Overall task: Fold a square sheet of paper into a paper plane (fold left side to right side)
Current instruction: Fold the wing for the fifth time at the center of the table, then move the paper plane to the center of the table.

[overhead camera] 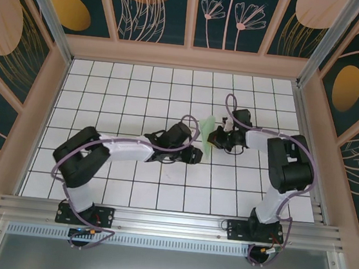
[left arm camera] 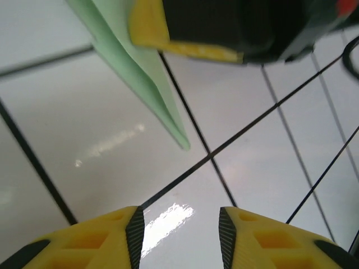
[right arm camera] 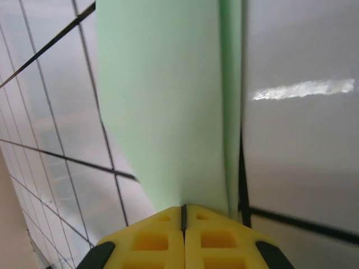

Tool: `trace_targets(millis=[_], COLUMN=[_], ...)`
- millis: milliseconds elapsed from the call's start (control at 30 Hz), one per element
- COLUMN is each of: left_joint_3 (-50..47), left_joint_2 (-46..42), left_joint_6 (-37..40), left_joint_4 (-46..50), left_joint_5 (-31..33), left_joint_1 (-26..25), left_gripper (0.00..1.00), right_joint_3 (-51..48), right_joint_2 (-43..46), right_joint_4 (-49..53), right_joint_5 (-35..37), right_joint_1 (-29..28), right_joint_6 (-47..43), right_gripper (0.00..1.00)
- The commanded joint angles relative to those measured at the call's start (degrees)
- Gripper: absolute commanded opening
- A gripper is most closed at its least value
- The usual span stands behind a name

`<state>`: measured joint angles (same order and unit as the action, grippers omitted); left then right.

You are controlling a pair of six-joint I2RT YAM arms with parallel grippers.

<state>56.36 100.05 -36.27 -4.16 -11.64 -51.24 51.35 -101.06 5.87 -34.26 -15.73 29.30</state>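
Observation:
The paper plane (overhead camera: 206,135) is pale green paper folded into a slim pointed dart, standing on edge near the middle of the tiled floor. My right gripper (overhead camera: 217,137) is shut on it. In the right wrist view the yellow fingers (right arm camera: 162,241) meet on the green paper (right arm camera: 168,112), which rises away from them. My left gripper (overhead camera: 192,154) sits just left of the plane's near tip and is open. In the left wrist view its gripper (left arm camera: 180,235) has only bare tile between the fingers, and the plane's pointed tip (left arm camera: 168,112) hangs ahead, apart from them.
White grid tiles (overhead camera: 139,91) cover the floor inside wooden walls with patterned panels. The right gripper's yellow and black body (left arm camera: 224,28) shows close above in the left wrist view. A metal rail (overhead camera: 169,221) runs along the near edge.

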Motion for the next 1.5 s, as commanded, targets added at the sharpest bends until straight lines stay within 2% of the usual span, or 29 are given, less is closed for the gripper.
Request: trace_targets(millis=[0, 200, 333, 467, 567, 867, 1000, 1200, 1467], left_joint_3=[-0.3, -6.2, -9.6, -12.9, -14.9, -17.3, -18.6, -20.7, -21.2], left_joint_2=[-7.0, -16.1, -20.9, -24.3, -26.0, -28.3, -29.9, -32.7, -33.3], left_joint_6=[1.7, -0.1, -2.5, -4.3, -4.7, -4.9, -4.8, -5.2, -5.4], left_joint_4=[3.2, 3.6, 2.7, 1.6, 0.3, 0.6, 0.7, 0.3, 0.4], left_joint_5=[9.2, 25.1, 32.3, 37.4, 38.2, 38.9, 39.8, 40.6, 40.3], left_joint_1=[0.6, 0.5, 0.5, 0.6, 0.5, 0.6, 0.5, 0.5, 0.5], left_gripper=[0.47, 0.6, 0.65, 0.68, 0.7, 0.75, 0.82, 0.87, 0.89], right_joint_3=[3.6, 4.9, 6.4, 9.3, 12.9, 24.7, 27.8, 28.8, 28.7], right_joint_2=[6.2, 10.5, 12.3, 11.3, 7.2, -6.3, -10.5, -12.8, -13.7], right_joint_4=[5.8, 12.0, 15.4, 16.6, 19.0, 31.0, 34.6, 36.7, 38.1], right_joint_5=[3.3, 15.8, 25.8, 27.3, 30.0, 47.4, 52.2, 56.3, 58.5], right_joint_1=[-0.2, -3.7, -8.7, -12.9, -14.9, -20.3, -22.1, -22.9, -23.0], right_joint_6=[-2.1, -2.7, -2.1, -2.4, -2.5, -3.3, -3.4, -2.7, -2.2], right_gripper=[0.12, 0.22, 0.24, 0.25, 0.27, 0.37, 0.41, 0.41, 0.35])
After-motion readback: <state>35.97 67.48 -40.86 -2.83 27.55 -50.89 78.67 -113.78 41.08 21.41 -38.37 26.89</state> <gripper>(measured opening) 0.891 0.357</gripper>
